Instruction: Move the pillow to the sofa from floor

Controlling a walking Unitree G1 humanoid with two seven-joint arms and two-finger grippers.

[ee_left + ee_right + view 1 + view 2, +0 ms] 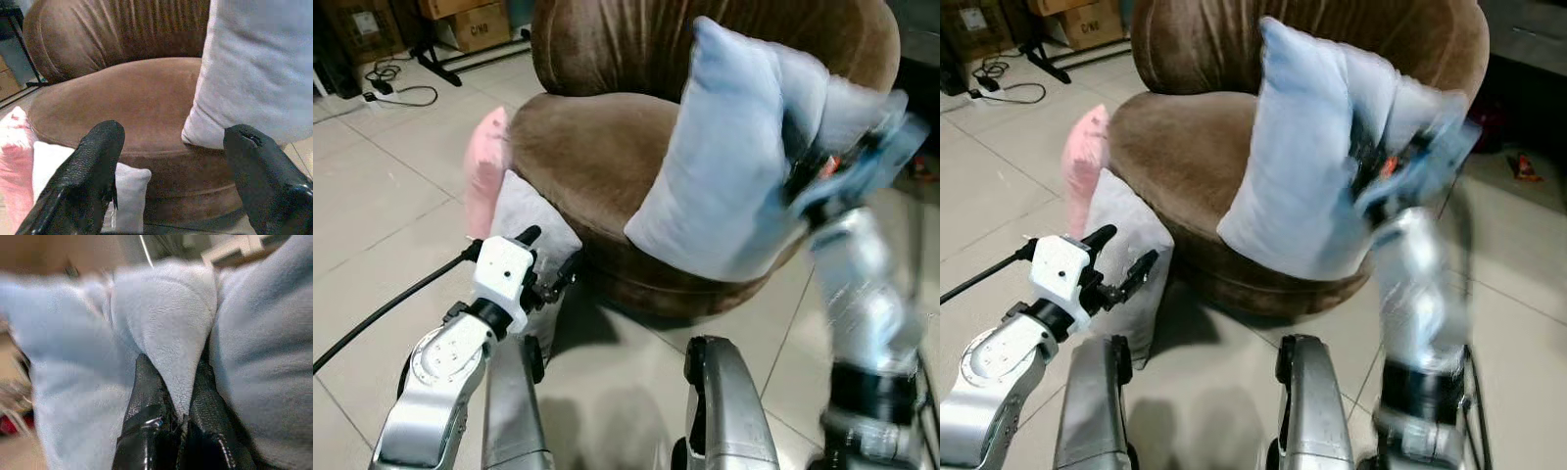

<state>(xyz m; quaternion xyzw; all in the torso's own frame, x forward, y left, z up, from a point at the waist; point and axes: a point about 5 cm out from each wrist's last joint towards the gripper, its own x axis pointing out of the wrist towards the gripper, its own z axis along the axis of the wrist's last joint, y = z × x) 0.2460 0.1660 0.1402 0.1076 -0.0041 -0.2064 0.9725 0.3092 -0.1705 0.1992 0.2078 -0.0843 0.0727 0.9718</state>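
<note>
- Up in the air by the front right side of the sofa [607, 147], the blue pillow [724, 166] hangs off the floor, with its low corner just over the edge of the brown seat.
- The right gripper [168, 396] holds it, and its two black fingers [146, 401] are squeezed tight on a fold of the soft blue cloth.
- The right arm looks blurry, so I think it is moving fast.
- I think the step in hand is the carry: the pillow is lifted but not yet lying on the seat.
- Next, the pillow needs to go further over the middle of the seat, and then the fingers need to let go so it drops and stays there.
- If it is let go too close to the edge, it could slide back down to the floor.
- The left gripper [548, 262] is low in front of the sofa, with its fingers spread wide and nothing between them.
- Just past it, a grey pillow [524, 220] and a pink pillow [484, 166] lean on the left side of the sofa, down on the tile floor [372, 215].
- Far back on the floor there are cardboard boxes [470, 24] and a black cable [401, 93].
</note>
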